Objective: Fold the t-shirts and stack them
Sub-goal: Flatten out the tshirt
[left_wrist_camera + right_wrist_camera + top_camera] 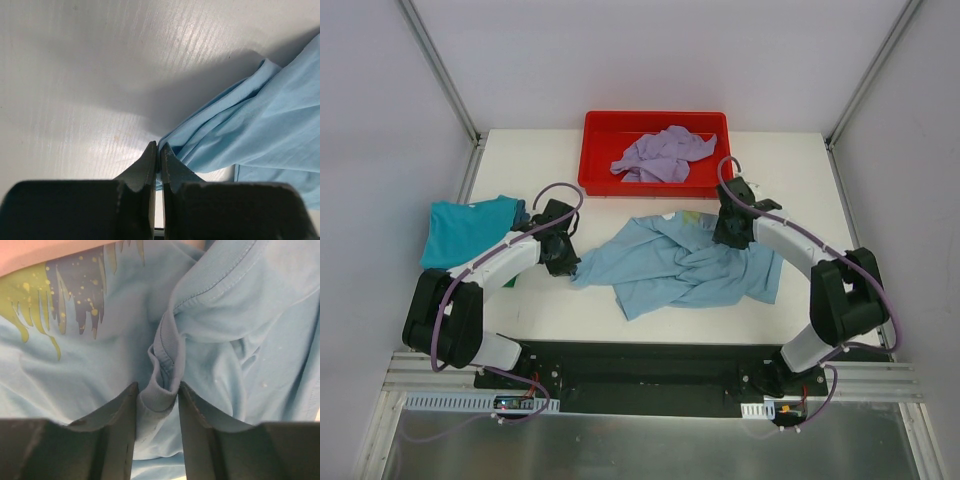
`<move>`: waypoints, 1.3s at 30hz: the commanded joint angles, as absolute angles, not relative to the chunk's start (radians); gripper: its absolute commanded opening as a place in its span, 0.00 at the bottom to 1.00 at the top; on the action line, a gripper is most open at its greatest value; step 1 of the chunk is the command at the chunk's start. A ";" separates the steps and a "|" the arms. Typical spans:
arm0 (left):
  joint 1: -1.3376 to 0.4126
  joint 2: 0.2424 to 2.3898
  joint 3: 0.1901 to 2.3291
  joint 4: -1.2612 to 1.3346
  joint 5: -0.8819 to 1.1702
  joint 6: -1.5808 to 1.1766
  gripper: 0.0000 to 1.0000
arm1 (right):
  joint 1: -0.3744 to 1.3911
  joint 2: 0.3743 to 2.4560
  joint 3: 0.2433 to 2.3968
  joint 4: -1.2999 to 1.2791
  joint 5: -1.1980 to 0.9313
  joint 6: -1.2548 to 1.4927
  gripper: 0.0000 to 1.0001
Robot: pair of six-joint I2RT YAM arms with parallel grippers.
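Roughly left-to-right: light blue t-shirt [672, 266]

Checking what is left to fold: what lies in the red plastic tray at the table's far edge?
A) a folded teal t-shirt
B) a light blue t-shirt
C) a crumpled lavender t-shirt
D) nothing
C: a crumpled lavender t-shirt lies inside the red plastic tray; the teal t-shirt and the light blue t-shirt lie outside it.
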State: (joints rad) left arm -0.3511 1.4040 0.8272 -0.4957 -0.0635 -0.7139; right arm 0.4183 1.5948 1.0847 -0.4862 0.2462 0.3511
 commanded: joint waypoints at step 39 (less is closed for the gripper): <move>-0.321 0.770 1.649 -0.529 -0.416 -0.417 0.00 | 0.114 0.815 1.739 -0.632 0.232 0.066 0.01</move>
